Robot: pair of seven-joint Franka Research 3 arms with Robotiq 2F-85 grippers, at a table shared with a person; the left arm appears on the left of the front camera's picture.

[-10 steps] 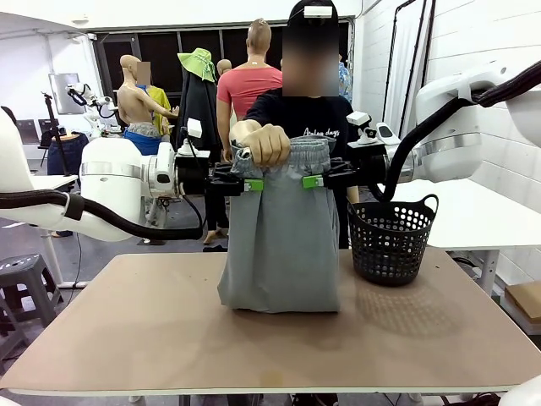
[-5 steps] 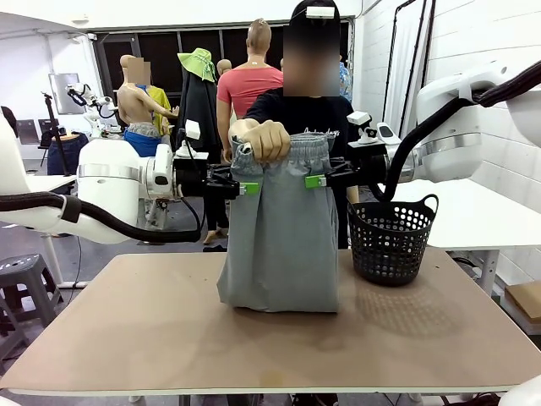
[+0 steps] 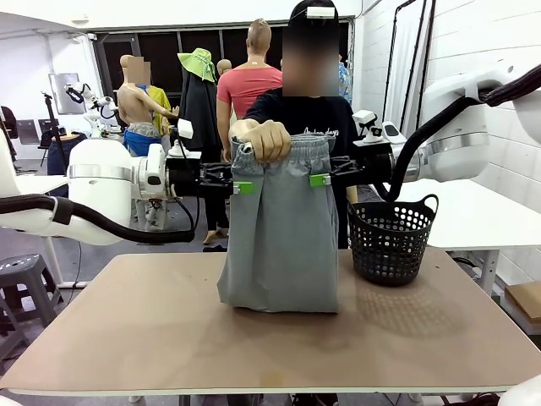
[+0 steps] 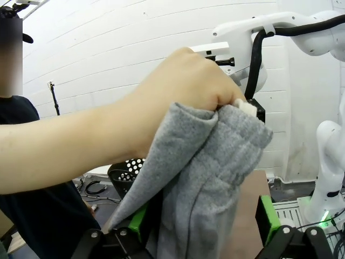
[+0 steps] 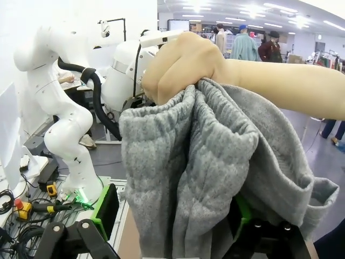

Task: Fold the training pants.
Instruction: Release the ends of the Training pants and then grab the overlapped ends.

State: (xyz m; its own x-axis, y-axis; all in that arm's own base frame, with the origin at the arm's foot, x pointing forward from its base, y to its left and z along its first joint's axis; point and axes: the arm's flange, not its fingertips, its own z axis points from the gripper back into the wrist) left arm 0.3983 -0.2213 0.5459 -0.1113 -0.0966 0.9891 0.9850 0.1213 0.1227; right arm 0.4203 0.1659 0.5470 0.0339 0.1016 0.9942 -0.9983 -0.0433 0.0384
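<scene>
Centre frame, above tan wooden table (image 3: 127,321): person's hand (image 3: 269,142) clenched on waistband; light grey jersey training pants (image 3: 281,245) hang w/ hem on tabletop, prob. to straighten. Left gripper (image 3: 243,187) & right gripper (image 3: 319,179) alongside, jaws apart.

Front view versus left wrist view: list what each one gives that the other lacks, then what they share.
Front view: the training pants hang full length, lower end resting on the table, the right pincer beside their waist. Left wrist view: the left pincer from within, open, green pads either side of the fabric. Shared: the person's hand gripping their top, and the black basket.
</scene>
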